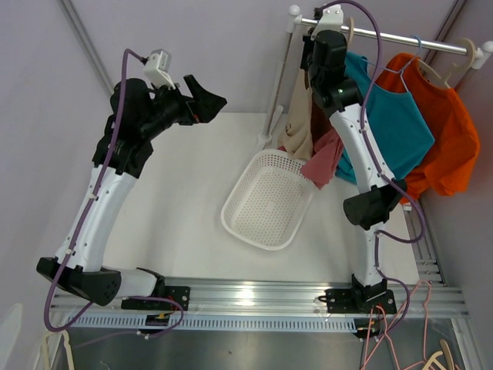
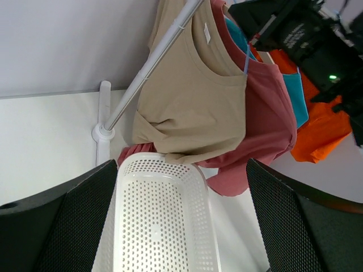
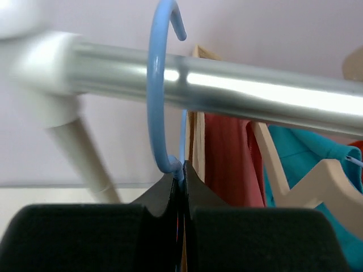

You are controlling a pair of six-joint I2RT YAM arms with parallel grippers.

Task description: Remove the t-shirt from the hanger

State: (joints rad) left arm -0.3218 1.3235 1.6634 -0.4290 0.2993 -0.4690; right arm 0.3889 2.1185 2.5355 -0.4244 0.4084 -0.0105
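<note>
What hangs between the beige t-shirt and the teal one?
The dusty-red t-shirt hangs between the beige t-shirt and the teal t-shirt, clearest in the left wrist view.

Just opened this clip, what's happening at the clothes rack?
The right gripper is shut on the neck of the blue hanger hook, just under the rail near its post end; the hook is lifted off. The left gripper is open over the table, holding nothing. The red t-shirt, teal t-shirt and orange t-shirt all hang on the rail, with a white basket on the table nearby. The blue hanger carries the beige t-shirt.
</note>
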